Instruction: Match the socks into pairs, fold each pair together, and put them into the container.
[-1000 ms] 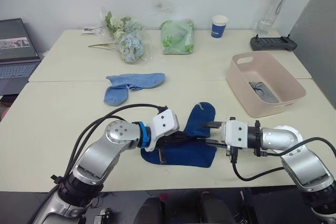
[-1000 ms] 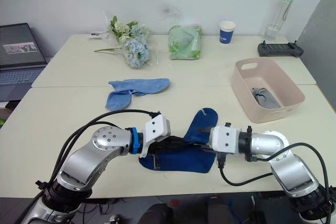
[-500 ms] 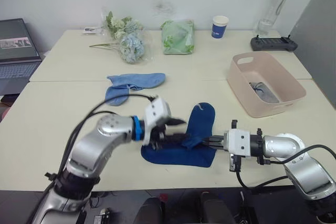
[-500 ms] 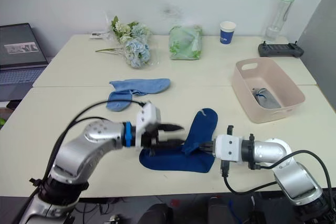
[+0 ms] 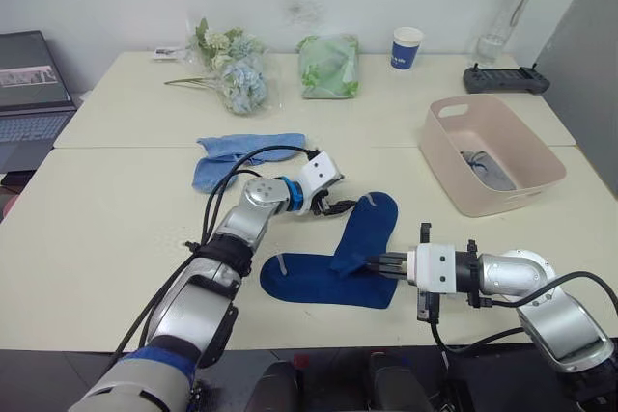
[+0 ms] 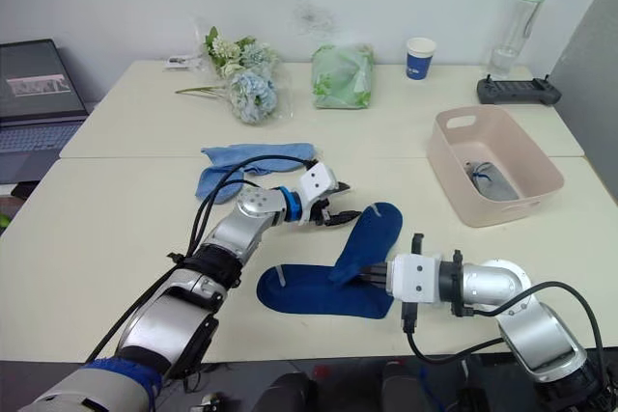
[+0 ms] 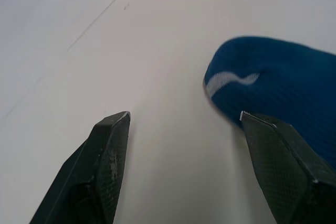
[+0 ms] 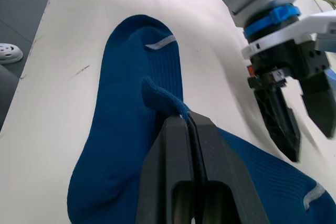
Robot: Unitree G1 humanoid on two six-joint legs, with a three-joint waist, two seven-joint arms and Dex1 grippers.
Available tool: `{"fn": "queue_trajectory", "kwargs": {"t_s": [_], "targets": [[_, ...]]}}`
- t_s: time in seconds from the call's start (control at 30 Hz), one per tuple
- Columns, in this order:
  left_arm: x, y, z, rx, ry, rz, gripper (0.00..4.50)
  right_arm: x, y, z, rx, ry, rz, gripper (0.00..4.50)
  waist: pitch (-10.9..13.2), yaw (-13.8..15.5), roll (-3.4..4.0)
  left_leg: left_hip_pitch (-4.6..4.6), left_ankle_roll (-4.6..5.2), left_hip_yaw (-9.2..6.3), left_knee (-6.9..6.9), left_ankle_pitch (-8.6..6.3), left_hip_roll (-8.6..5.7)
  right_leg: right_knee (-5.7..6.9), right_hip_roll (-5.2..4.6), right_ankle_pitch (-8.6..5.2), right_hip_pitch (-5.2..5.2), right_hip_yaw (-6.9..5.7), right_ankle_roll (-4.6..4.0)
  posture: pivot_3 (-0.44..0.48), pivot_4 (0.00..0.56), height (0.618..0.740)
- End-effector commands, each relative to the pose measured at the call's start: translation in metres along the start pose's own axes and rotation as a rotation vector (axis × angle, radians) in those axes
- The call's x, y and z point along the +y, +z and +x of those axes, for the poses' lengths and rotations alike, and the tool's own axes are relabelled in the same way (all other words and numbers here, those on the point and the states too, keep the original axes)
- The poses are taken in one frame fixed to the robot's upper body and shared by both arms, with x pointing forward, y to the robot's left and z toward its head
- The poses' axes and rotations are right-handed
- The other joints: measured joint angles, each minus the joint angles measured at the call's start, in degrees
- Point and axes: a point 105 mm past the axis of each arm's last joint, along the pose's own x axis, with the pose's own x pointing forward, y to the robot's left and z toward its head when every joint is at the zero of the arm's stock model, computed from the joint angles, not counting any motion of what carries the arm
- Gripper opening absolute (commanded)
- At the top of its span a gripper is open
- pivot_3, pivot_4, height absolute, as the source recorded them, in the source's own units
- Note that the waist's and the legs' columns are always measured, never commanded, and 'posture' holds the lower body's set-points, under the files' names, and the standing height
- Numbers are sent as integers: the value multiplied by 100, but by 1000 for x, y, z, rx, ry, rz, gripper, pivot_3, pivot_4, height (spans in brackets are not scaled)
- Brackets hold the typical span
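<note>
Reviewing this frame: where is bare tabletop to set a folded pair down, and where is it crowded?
Bare: the near-left table, below the light blue socks; also between the navy socks and the pink container. Crowded: centre front, where the left hand and right hand meet the navy socks.

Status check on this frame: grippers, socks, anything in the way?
Left gripper open beside navy sock's cuff. Right gripper shut on navy socks, pinching a fold. Pink tub holds grey socks. Nothing blocking.

An office or lab workroom: two pale tables (image 5: 106, 229) pushed together against a white wall, a laptop (image 5: 34, 89) at far left, a paper cup (image 5: 407, 46), water bottle (image 5: 510, 7) and controller (image 5: 502, 78) at upper right.
</note>
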Motion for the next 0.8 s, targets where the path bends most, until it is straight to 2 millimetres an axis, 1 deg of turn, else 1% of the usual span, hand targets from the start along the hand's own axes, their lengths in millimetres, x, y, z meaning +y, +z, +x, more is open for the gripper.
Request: {"fn": "queue_trajectory", "kwargs": {"t_s": [0.03,0.17,0.37,0.47,0.57,0.77,0.8], "targets": [[11,20,5,-64,37,16,3485,-5,10,4,-30,-22,-37,0,0,6,-1,0,1,0,0,0,-1,1,0,0,1,-1,0,0,150,740],[7,24,12,-59,-15,12,3485,-3,12,8,-42,-24,-34,0,0,3,-1,0,1,3,1,0,-3,-3,21,0,1,4,1,0,150,740],[-14,1,22,59,-125,23,3485,-2,12,8,-43,-18,-36,0,0,5,-2,0,1,2,1,1,-4,0,24,1,1,2,1,0,150,740],[-18,-3,23,84,-157,20,2894,-2,14,9,-48,-10,-37,0,-1,7,-2,0,1,0,2,1,-2,0,25,1,2,1,1,0,150,740],[-19,-6,22,107,-164,31,1951,-2,14,9,-49,-8,-37,0,-1,5,-3,1,1,1,2,1,-2,1,26,1,2,3,1,0,150,740],[-17,-1,22,81,-158,35,17,-3,15,9,-48,-12,-35,0,-2,5,-3,3,1,0,2,1,-1,2,26,1,3,3,2,0,150,740],[-15,0,21,67,-148,30,17,-4,15,8,-48,-15,-36,0,-2,5,-3,3,1,1,2,1,-1,2,26,1,3,3,2,0,150,740]]}}
